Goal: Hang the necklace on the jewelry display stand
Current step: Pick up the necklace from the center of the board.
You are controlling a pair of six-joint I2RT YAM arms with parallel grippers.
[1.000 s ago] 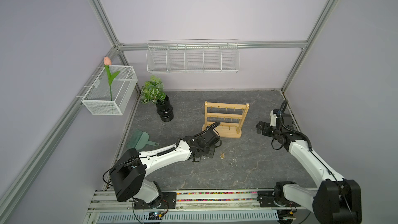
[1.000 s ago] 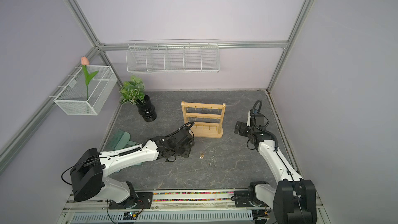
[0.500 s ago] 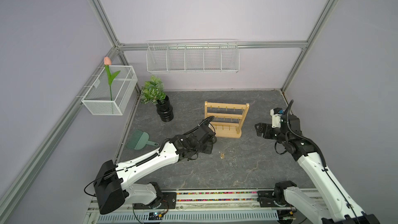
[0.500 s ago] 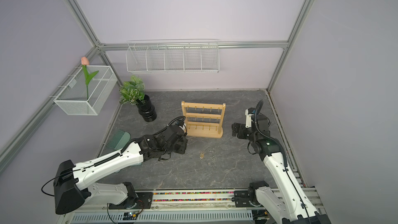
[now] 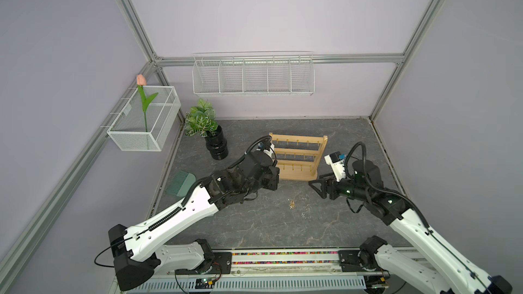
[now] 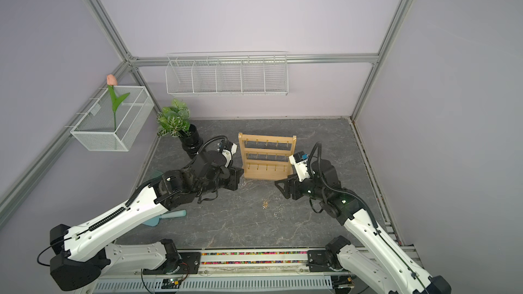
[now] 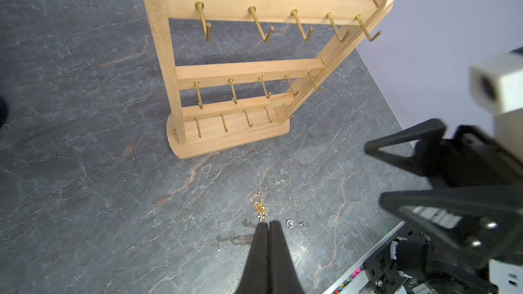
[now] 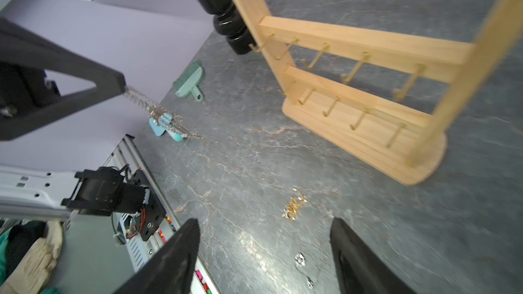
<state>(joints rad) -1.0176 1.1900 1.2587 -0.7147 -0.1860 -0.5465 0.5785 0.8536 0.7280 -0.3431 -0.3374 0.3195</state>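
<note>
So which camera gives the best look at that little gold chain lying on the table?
The left wrist view: the gold chain is small but fairly sharp, its links hard to make out. The right wrist view shows the chain too, but blurred. In both top views the chain is only a tiny gold speck.

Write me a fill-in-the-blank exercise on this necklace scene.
1. The jewelry display stand has ___ crossbars.
2. Each crossbar carries ___ gold hooks.
3. The left gripper is shut on a dangling ___ chain.
4. The right gripper is ___, holding nothing.

Missing words: three, five, silver, open.
</note>
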